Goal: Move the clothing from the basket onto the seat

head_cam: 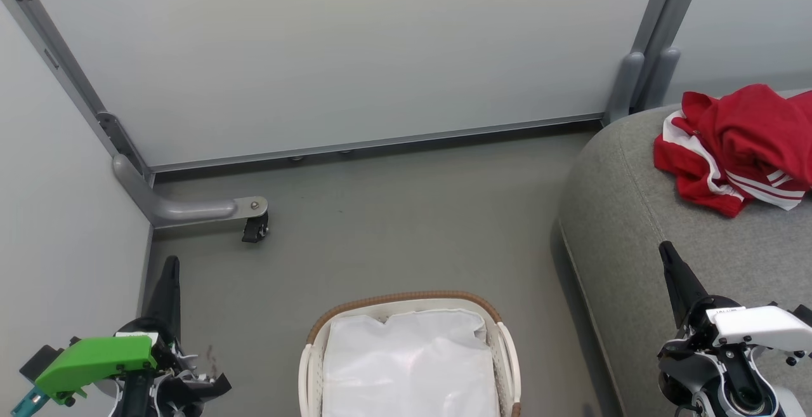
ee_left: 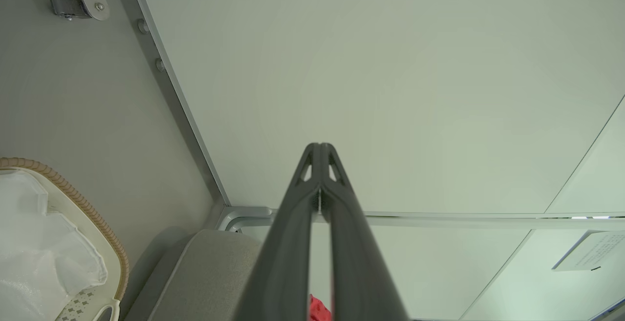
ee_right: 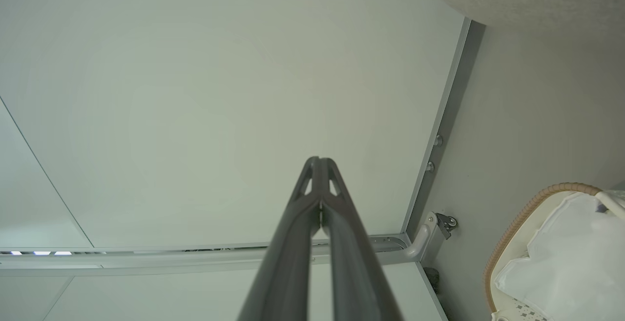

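The red clothing [head_cam: 739, 145] with white stripes lies crumpled on the grey seat [head_cam: 634, 226] at the far right; a red scrap of the clothing [ee_left: 318, 309] peeks between my left fingers. The basket [head_cam: 406, 299] stands on the floor at bottom centre, showing just its white liner [head_cam: 409, 366]. The basket [ee_left: 93, 213] sits left in the left wrist view, and the basket [ee_right: 517, 228] sits right in the right wrist view. My left gripper [head_cam: 170, 263] is shut and empty, left of the basket. My right gripper [head_cam: 666, 251] is shut and empty, over the seat's front.
Pale partition panels [head_cam: 330, 55] close off the back and left. A grey panel foot with a black caster [head_cam: 255, 229] juts onto the floor at left. Grey upright posts [head_cam: 641, 80] stand behind the seat's corner. Open grey floor [head_cam: 406, 226] lies between basket and panels.
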Tool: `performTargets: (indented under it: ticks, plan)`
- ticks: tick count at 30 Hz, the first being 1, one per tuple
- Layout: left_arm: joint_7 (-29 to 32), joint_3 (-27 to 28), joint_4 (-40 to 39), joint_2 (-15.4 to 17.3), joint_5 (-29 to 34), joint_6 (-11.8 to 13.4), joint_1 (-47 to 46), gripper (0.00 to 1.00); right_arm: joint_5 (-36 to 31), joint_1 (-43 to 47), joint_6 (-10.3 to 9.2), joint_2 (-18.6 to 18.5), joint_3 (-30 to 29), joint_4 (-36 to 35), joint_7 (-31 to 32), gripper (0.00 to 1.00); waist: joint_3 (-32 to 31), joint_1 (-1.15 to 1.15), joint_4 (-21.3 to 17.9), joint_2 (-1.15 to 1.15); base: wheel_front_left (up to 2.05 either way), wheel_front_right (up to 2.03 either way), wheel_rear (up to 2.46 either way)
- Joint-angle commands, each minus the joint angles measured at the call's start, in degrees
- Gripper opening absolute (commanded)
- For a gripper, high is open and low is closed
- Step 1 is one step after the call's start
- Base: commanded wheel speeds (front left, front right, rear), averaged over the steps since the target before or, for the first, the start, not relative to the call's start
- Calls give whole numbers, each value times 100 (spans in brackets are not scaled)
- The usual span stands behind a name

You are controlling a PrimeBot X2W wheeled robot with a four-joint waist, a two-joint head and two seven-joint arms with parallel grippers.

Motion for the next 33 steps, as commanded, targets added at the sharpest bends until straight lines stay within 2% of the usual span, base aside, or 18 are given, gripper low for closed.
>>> performTargets:
  ticks: [1,33]
  plan:
    - [27,13,-9,31,-19,-21,-57,0,17,36,-3,-36,-13,-16,19,0,0,0,0,0,0,0,0]
    - [26,12,-10,31,-20,-21,-56,0,18,36,-3,-36,-13,-16,18,0,0,0,0,0,0,0,0]
